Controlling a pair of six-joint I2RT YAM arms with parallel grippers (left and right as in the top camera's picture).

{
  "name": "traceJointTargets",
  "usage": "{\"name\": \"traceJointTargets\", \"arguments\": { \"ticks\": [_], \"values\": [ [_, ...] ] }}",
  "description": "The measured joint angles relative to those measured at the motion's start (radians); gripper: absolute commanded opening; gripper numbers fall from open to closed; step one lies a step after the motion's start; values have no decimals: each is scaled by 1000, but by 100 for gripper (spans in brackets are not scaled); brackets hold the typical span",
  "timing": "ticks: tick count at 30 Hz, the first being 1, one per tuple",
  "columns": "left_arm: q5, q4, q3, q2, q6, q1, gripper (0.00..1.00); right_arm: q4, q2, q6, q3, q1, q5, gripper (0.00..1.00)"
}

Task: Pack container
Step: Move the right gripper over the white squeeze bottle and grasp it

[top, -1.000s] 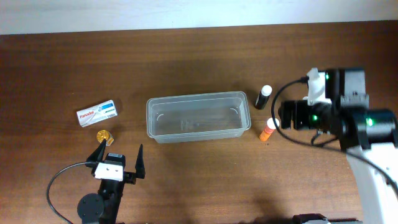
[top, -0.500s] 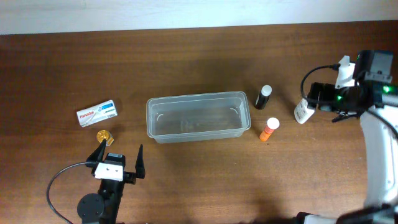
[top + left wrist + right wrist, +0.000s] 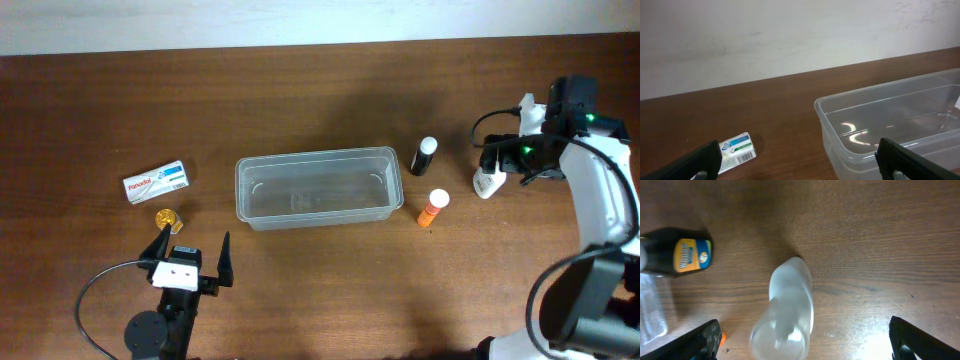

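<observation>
Here the right fingers (image 3: pixel 920 340) stand spread as wide as they go and grip nothing. The white bottle (image 3: pixel 790 300) sits on the worktop (image 3: pixel 880 240) below the gap between them, roughly midway. It appears to stand upright, though we cannot be sure from this angle. The black bottle (image 3: pixel 680 255) lies near it, toward the tub.

We judge the step in hand to be picking up that white bottle. To do it well, we would keep the bottle centred between the fingers on the way down and close on its body rather than its cap. If it is off centre, one finger may tip it. We would lift it straight up before moving sideways, since the black bottle and the orange bottle (image 3: pixel 432 207) lie between it and the tub, and a low carry could knock them.

The left fingers (image 3: pixel 910 160) are also wide open and hold nothing. They point nearly level, with the box (image 3: pixel 737 148) and the tub (image 3: pixel 832 140) ahead of them.

The tub sits in the middle of the worktop with nothing in it. The black and orange bottles are just beside its right end, and the box is well apart on its left.
</observation>
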Motion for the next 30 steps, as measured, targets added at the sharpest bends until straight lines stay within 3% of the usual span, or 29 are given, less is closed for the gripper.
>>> {"name": "traceJointTargets", "arguments": {
  "ticks": [10, 26, 30],
  "values": [
    [0, 0, 0, 0, 0, 0, 99, 53, 112, -23, 0, 0, -3, 91],
    [0, 0, 0, 0, 0, 0, 99, 91, 154, -35, 8, 0, -29, 35],
    [0, 0, 0, 0, 0, 0, 99, 90, 161, -17, 19, 0, -33, 31]
  ]
}}
